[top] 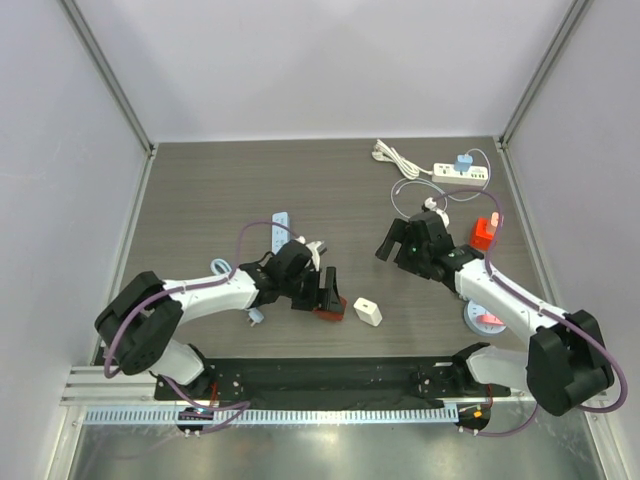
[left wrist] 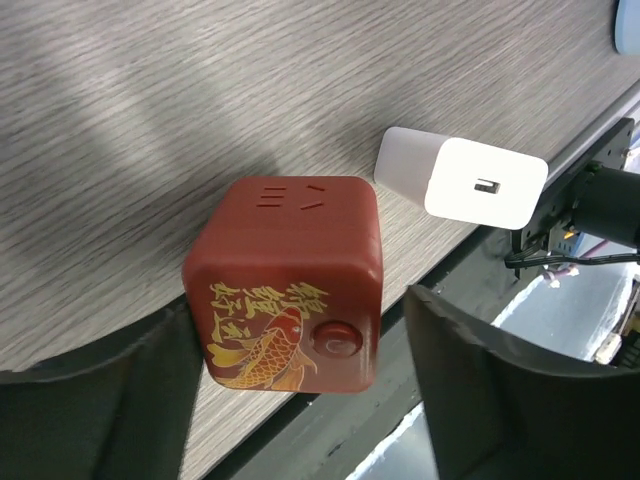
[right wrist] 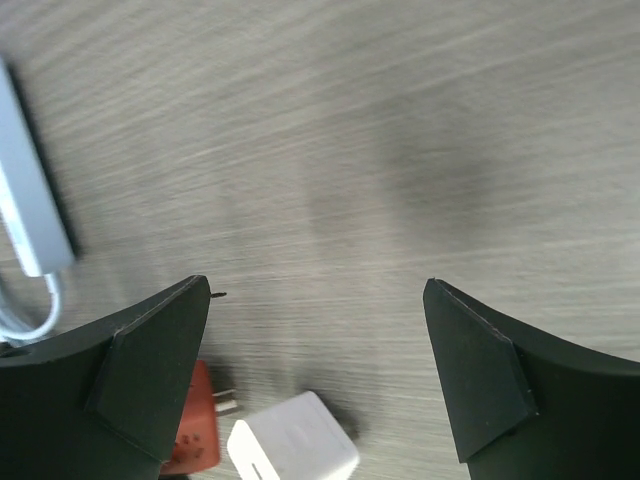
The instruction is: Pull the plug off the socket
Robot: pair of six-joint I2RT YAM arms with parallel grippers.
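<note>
Both pieces are lying apart on the table (left wrist: 150, 120): the white plug (left wrist: 465, 180) is resting just beside the red cube socket (left wrist: 290, 280), not seated in it, so the pull is looking done and the release is in hand. The left gripper (left wrist: 300, 300) is straddling the socket with jaws spread, a gap showing on one side, clamping nothing. The right gripper (right wrist: 318, 285) is hovering wide open and empty. Next, each arm is closing its gripper again. Gold Chinese characters and a koi are decorating the socket, too stylised to read, and the plug is showing no writing.
</note>
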